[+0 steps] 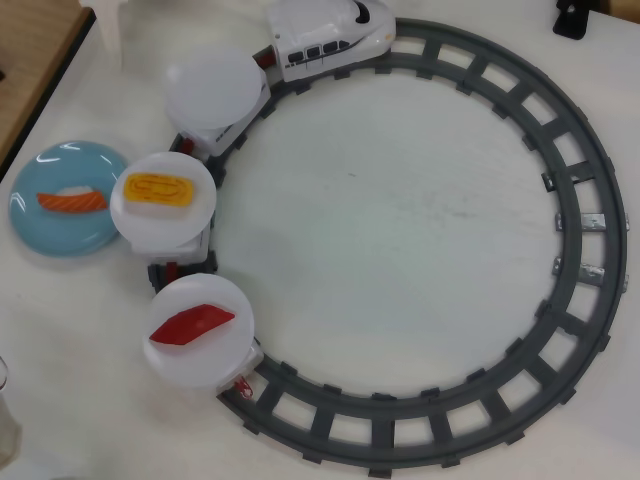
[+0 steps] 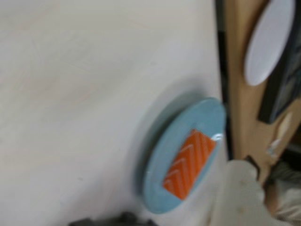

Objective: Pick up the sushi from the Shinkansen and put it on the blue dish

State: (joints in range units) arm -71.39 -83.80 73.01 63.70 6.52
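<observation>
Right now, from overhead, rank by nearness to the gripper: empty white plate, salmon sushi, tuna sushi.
From the gripper, at the top-left edge:
1. Empty white plate, top.
2. Salmon sushi, on the blue dish, left.
3. Tuna sushi, lower left.

Overhead looks straight down on whole track loop [image 1: 560, 190]; wrist view close, oblique, blurry; shared: blue dish [image 1: 40, 225].
</observation>
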